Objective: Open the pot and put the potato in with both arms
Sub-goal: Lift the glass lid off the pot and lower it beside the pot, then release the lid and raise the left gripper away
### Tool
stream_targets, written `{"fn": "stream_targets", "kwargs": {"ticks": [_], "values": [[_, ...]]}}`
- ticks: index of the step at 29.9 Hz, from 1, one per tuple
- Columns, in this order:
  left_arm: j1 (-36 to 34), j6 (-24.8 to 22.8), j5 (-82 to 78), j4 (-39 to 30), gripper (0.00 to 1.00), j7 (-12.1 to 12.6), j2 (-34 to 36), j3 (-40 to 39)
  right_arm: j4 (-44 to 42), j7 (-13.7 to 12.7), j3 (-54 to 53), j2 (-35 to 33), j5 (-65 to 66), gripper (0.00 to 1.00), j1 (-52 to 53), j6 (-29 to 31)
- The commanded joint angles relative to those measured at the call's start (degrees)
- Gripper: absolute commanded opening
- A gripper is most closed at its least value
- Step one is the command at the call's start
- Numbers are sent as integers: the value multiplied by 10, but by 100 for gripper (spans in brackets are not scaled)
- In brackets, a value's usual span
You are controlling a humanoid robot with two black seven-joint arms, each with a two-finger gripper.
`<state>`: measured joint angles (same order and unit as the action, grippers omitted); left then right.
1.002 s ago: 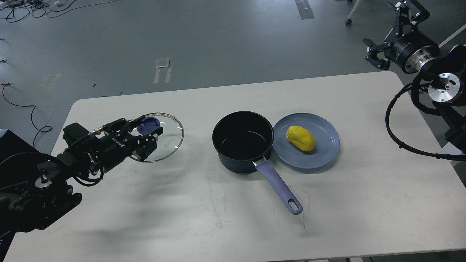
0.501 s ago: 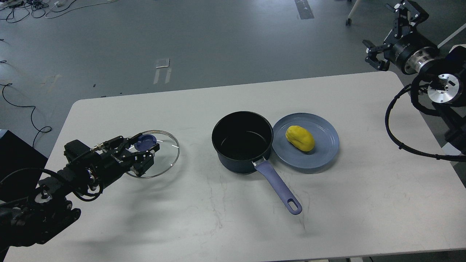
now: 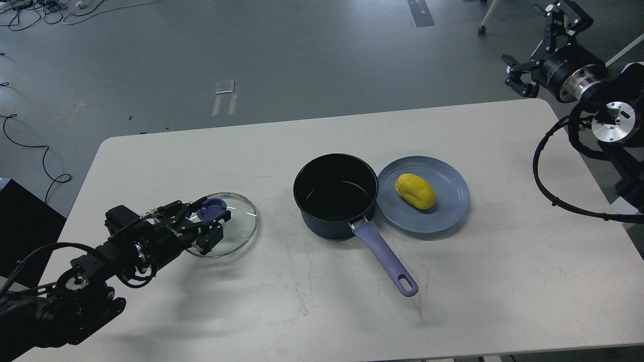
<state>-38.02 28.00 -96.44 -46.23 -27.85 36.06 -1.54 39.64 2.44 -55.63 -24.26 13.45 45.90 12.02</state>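
Note:
The black pot (image 3: 336,197) stands open at the middle of the table, its purple handle (image 3: 385,259) pointing toward me. The yellow potato (image 3: 415,191) lies on a blue plate (image 3: 450,213) touching the pot's right side. My left gripper (image 3: 211,221) is shut on the blue knob (image 3: 212,207) of the glass lid (image 3: 236,229), which is low over or on the table left of the pot. My right gripper (image 3: 531,42) is open and empty, high beyond the table's far right corner.
The white table (image 3: 322,311) has rounded corners and ends just past my right arm. Black cables hang from the right arm over the table's right edge (image 3: 553,198). Grey floor with cables lies beyond.
My left gripper has lowered the lid toward the table and brought it nearer and slightly right. The right arm has barely moved.

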Motion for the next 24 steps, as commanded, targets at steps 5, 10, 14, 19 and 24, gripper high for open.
{"fn": "stream_targets", "kwargs": {"ticks": [5, 10, 14, 19, 24], "values": [[0, 0, 35, 0, 88, -1, -1, 2, 0, 0, 0, -3, 0, 100, 2, -1], [-9, 0, 90, -9, 98, -2, 3, -4, 4, -1, 0, -16, 0, 100, 3, 2], [-69, 0, 229, -29, 98, -2, 20, -7, 23, 0, 38, -18, 4, 100, 10, 4], [-166, -27, 372, -60, 98, -2, 26, -11, 56, 6, 126, -57, 26, 100, 46, 5], [-231, -163, 609, -60, 98, -2, 7, -42, 81, 48, 223, -63, 134, 100, 88, 5]]}}
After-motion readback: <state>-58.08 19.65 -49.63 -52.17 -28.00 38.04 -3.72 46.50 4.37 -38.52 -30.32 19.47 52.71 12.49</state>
